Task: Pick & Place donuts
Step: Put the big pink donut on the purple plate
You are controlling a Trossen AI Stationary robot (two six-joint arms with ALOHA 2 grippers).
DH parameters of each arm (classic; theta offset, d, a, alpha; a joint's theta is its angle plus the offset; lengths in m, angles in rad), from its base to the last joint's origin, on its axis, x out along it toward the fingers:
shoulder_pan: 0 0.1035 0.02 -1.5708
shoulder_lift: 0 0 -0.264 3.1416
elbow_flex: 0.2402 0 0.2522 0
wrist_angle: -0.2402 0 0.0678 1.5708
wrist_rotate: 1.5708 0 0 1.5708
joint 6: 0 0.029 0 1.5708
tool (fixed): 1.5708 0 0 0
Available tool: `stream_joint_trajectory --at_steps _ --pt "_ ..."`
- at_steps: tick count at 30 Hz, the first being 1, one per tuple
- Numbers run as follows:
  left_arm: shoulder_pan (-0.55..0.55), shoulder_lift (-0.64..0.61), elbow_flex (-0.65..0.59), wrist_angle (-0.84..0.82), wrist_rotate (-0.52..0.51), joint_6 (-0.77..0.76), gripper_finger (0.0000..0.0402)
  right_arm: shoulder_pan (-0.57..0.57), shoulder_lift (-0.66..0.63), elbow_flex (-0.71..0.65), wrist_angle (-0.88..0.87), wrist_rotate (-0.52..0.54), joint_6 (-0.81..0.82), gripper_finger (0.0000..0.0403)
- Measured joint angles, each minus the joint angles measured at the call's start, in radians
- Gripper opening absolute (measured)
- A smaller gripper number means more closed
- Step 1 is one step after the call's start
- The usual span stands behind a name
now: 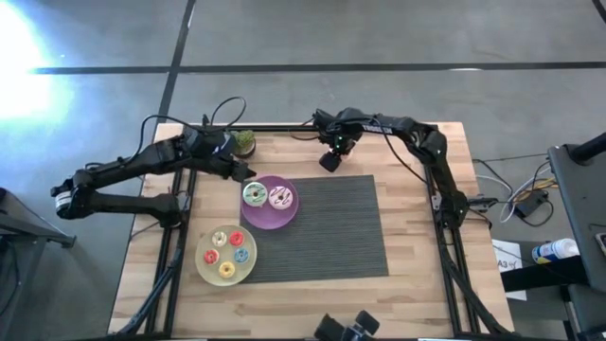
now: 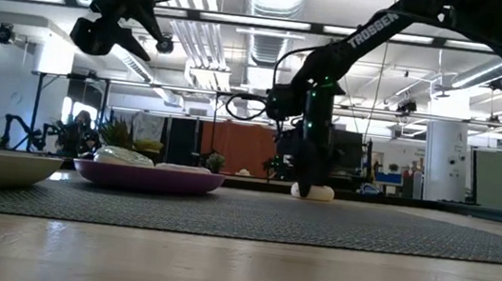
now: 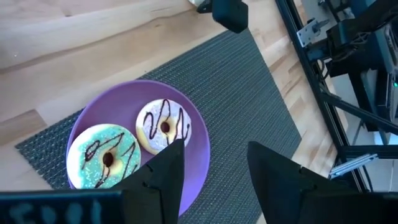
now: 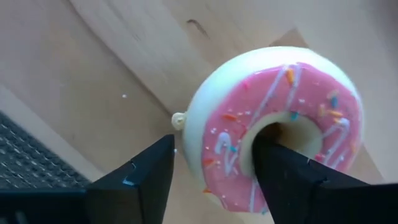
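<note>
The five tiny donuts sit on the round yellow plate near the desk's front-left corner; beyond it, the green-iced donut and white drizzled donut lie on the round purple plate. The left gripper hovers over that plate, released and empty. At the far edge, the right gripper points straight down, fingers straddling the soft pink-iced sprinkled donut, one fingertip apparently in its hole. Gripping only half the ring, it could tilt or slip free on lifting.
</note>
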Motion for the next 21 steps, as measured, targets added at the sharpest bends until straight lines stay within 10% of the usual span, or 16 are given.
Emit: stream_joint_trajectory --at_steps 12,21 --pt "0.000 0.000 0.000 -0.014 -0.006 0.003 0.0149 0.008 -0.029 -0.005 -0.009 -0.008 -0.074 0.0025" --pt "0.000 -0.047 -0.001 -0.132 0.001 0.050 0.0149 0.217 -0.194 0.002 0.016 -0.150 -0.173 0.0015"
